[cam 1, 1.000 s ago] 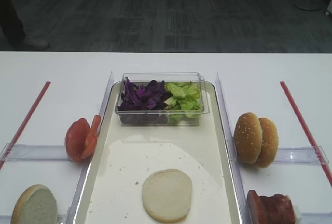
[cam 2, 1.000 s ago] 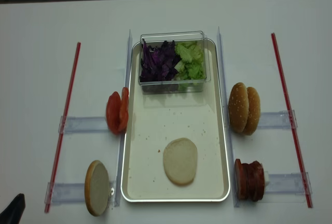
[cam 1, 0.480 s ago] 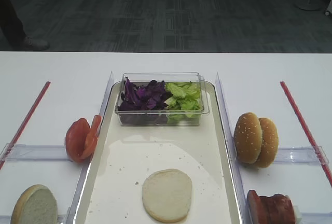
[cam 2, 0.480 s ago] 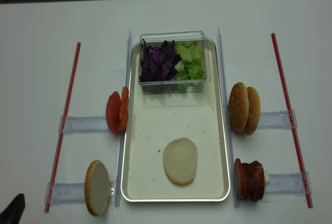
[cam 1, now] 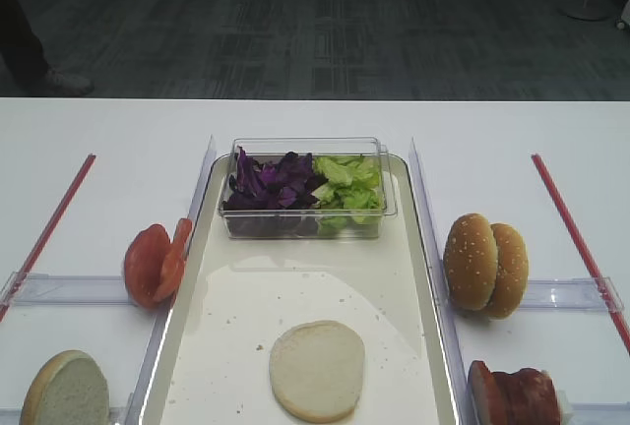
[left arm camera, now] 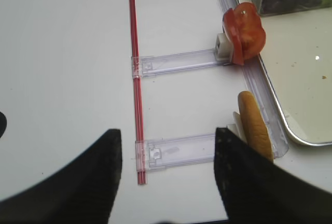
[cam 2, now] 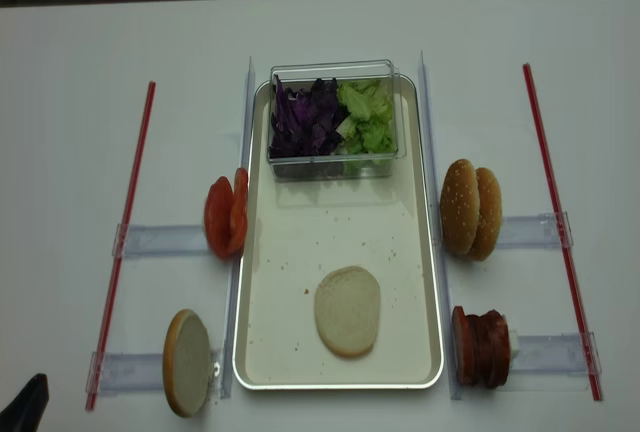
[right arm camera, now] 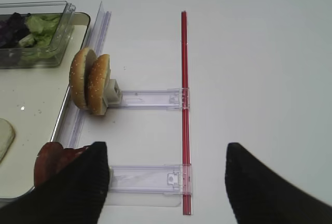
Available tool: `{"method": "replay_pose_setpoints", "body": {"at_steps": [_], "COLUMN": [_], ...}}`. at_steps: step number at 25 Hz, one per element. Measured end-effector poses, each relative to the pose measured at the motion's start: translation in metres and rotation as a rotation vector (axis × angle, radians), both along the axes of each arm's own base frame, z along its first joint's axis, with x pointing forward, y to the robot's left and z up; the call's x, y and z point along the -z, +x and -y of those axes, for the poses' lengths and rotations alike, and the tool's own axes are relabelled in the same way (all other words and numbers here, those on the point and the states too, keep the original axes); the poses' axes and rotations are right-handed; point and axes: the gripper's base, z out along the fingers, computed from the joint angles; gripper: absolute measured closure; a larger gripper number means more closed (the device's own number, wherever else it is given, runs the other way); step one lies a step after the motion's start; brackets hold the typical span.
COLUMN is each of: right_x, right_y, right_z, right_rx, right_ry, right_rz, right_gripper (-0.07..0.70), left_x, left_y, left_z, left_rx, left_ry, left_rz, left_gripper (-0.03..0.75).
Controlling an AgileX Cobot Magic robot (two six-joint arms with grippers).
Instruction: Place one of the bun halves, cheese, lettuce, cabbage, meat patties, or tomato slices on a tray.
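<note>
In the exterior high view, the lower bun half [cam 1: 65,394] and the meat patties [cam 1: 514,394] are cut off by the bottom edge. The left gripper's fingertips [left arm camera: 93,182] are cropped and blurred — only a dark corner [cam 2: 25,404] is seen from overhead.

Tray [cam 2: 420,252]: cream, silver rim. Bun half [cam 2: 347,310]: pale off-white. Cabbage [cam 2: 305,117]: deep purple. Lettuce [cam 2: 368,117]: light green. Tomato slices [cam 2: 226,216]: red-orange. Sesame buns [cam 2: 472,208]: golden brown, speckled with pale seeds. Meat patties [cam 2: 482,348]: dark reddish brown. Strips [cam 2: 122,242]: red. Table [cam 2: 80,72]: white.
</note>
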Motion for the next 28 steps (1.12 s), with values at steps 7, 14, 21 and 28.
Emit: {"method": "replay_pose_setpoints", "body": {"at_steps": [7, 14, 21, 28], "right_x": [0.0, 0.0, 0.0, 0.0], "right_y": [0.0, 0.0, 0.0, 0.0], "right_z": [0.0, 0.0, 0.0, 0.0], "right_rx": [0.0, 0.0, 0.0, 0.0], "right_ry": [0.0, 0.0, 0.0, 0.0], "right_rz": [0.0, 0.0, 0.0, 0.0], "right_gripper": [0.126, 0.126, 0.126, 0.126], "left_x": [0.0, 0.0, 0.0, 0.0], "left_y": [0.0, 0.0, 0.0, 0.0], "left_z": [0.0, 0.0, 0.0, 0.0], "left_rx": [0.0, 0.0, 0.0, 0.001], "left_ry": [0.0, 0.0, 0.0, 0.001], "left_rz": [0.0, 0.0, 0.0, 0.0], "left_gripper": [0.349, 0.349, 0.349, 0.349]}}
